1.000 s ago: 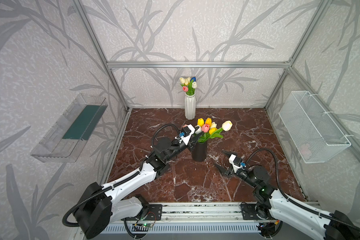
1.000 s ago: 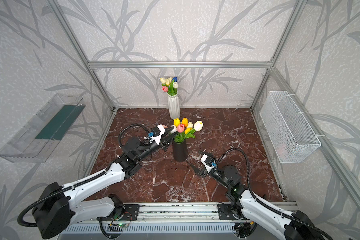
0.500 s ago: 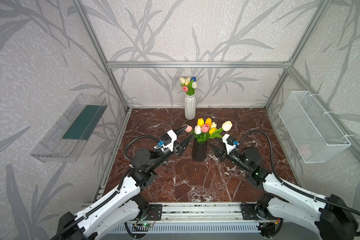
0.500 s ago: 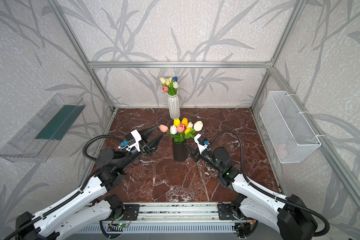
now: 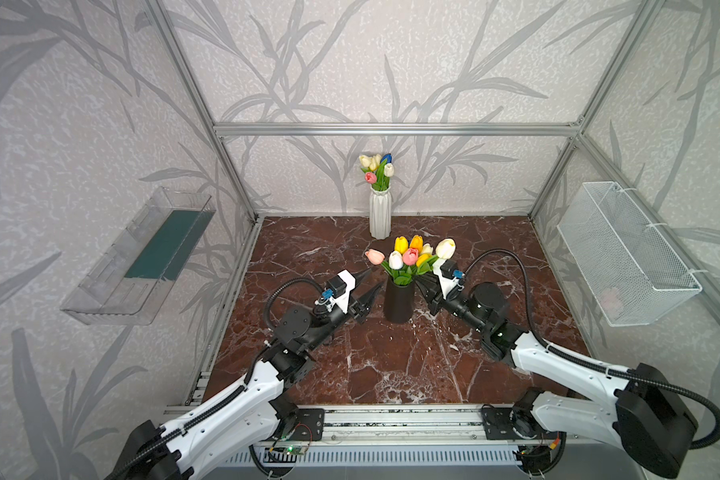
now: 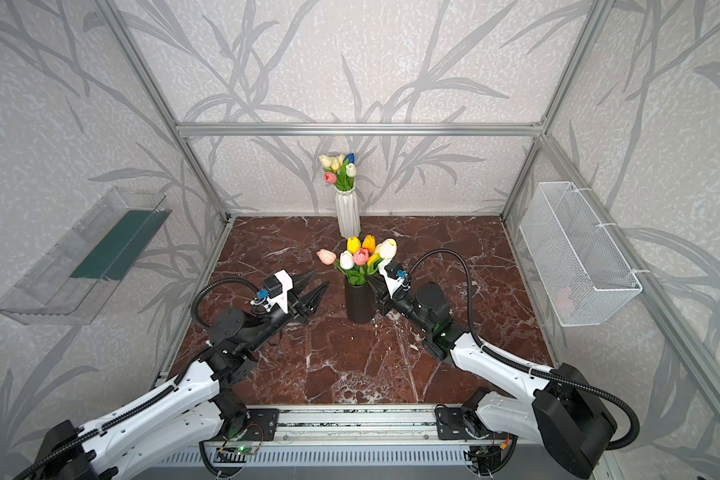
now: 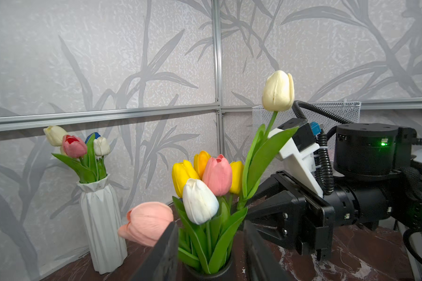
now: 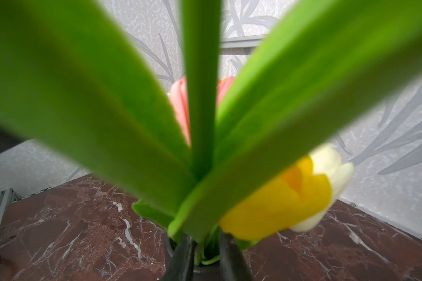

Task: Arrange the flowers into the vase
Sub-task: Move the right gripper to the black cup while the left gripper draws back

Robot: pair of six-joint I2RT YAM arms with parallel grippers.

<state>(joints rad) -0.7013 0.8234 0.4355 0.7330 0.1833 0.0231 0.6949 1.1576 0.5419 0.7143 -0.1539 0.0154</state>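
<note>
Left gripper (image 5: 376, 277) has backed off the black vase (image 5: 399, 300), jaws apart, empty; right gripper (image 8: 204, 251) now pinches stems of the flowers (image 5: 410, 257).

Fig.: arms (image 5: 233, 403) white w/ black joints (image 5: 294, 322); ribbed black cables (image 5: 512, 257); black pointed grippers (image 5: 376, 277); white cam. mounts (image 5: 347, 282), blue connectors (image 5: 327, 294).
</note>
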